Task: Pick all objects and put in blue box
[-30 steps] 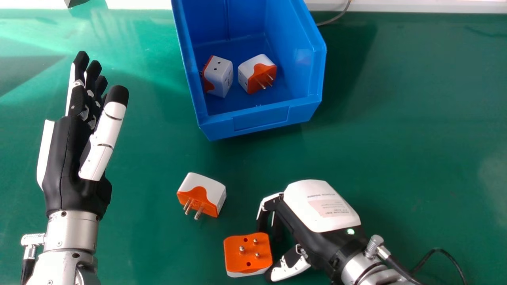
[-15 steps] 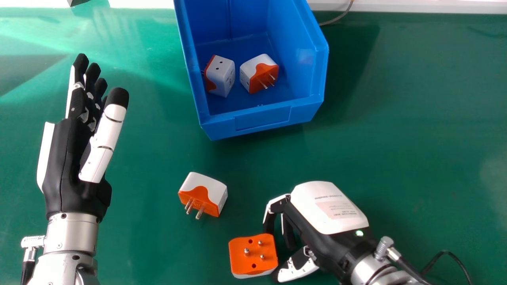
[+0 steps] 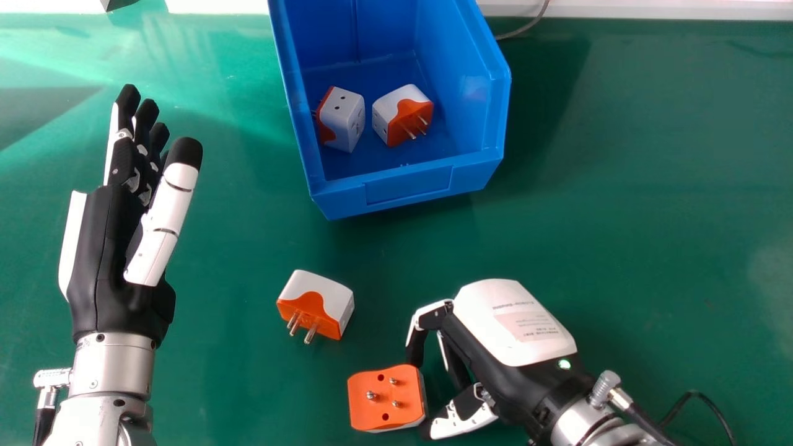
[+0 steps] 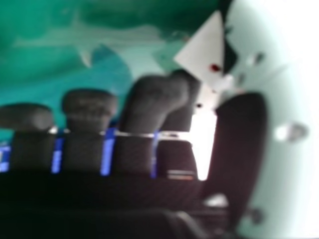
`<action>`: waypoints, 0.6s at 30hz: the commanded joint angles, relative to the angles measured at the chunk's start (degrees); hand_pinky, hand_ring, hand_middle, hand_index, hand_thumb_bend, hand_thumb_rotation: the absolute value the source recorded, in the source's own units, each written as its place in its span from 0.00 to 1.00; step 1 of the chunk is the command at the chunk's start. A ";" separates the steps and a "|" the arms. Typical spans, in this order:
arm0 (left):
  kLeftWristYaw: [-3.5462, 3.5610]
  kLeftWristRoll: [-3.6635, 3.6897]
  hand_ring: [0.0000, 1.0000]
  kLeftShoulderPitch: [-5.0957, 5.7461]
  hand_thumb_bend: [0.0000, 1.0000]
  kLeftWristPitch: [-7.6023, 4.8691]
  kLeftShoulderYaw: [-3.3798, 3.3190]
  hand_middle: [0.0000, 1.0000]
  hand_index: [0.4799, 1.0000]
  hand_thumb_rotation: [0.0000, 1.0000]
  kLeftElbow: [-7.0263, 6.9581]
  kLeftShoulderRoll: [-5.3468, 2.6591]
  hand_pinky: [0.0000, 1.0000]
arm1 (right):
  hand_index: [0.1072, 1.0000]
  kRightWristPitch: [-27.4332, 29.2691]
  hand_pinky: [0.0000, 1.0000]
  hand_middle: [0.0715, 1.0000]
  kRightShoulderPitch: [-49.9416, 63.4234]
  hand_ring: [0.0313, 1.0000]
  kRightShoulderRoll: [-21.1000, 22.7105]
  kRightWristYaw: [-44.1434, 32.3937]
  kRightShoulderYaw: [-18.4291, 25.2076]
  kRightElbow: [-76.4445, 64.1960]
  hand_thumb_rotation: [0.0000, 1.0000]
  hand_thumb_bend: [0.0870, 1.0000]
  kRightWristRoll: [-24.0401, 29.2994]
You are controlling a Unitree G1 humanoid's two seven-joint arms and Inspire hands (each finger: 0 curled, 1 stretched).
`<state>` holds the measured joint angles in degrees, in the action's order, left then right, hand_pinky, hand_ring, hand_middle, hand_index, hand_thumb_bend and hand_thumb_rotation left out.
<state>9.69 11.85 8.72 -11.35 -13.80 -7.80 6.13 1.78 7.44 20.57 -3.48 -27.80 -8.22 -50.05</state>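
Note:
My right hand (image 3: pixel 511 322) is low in the head view, closed with bent fingers, its fingertips and thumb tip at the right edge of an orange-topped adapter (image 3: pixel 378 409) with prongs up; contact is unclear. In the right hand view, the right hand (image 4: pixel 89 107) shows dark fingers, with the thumb along the side. Another white and orange adapter (image 3: pixel 331 297) lies on the table, prongs facing the robot. Inside the blue box (image 3: pixel 409 186) lie a white adapter (image 3: pixel 347 118) and an orange-faced adapter (image 3: pixel 393 105). My left hand (image 3: pixel 102 248) rests open at the left, holding nothing.
The green table (image 3: pixel 619 217) stretches out to the right of the box. A thin cable (image 3: pixel 526 28) lies behind the box's right side, near the white strip at the table's far edge. A black cable (image 3: pixel 700 396) loops beside my right wrist.
My right hand has shifted a little to the right. The orange-topped adapter moved slightly right, then back left and tipped a little, so it sits farther out at the fingertips. My left hand has hardly moved.

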 commanded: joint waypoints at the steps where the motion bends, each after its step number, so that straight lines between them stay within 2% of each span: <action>1: 0.18 0.52 1.00 0.06 0.58 -0.26 -0.06 1.00 1.00 0.64 -1.47 0.52 1.00 | 0.41 0.46 0.05 0.06 0.09 0.06 -0.37 0.34 0.87 -2.26 0.11 0.45 0.92; 10: 0.08 0.53 1.00 0.03 0.59 0.03 -0.05 1.00 1.00 0.64 -1.84 0.33 1.00 | 0.41 -0.63 0.05 0.06 0.53 0.06 -0.82 -0.19 1.64 -3.37 0.11 0.45 0.92; 13: 0.45 0.95 1.00 -0.15 0.58 0.03 -0.20 1.00 1.00 0.64 -1.65 0.51 1.00 | 0.41 -0.64 0.05 0.06 0.63 0.06 -1.12 0.56 1.58 -3.12 0.11 0.45 0.41; 16: 0.20 0.45 1.00 -0.24 0.58 -0.09 -0.22 1.00 1.00 0.64 -1.50 0.68 1.00 | 0.41 -1.17 0.05 0.07 0.54 0.06 -1.36 1.17 1.22 -2.88 0.11 0.45 -0.93; 18: 0.28 0.61 1.00 -0.32 0.58 -0.09 -0.28 1.00 1.00 0.64 -1.42 0.75 1.00 | 0.41 -1.90 0.06 0.07 0.40 0.07 -1.59 1.06 0.95 -2.64 0.11 0.45 -1.92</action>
<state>9.84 12.28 8.70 -10.80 -13.85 -8.05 6.19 0.26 7.94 19.38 -3.38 -26.82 -9.89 -51.06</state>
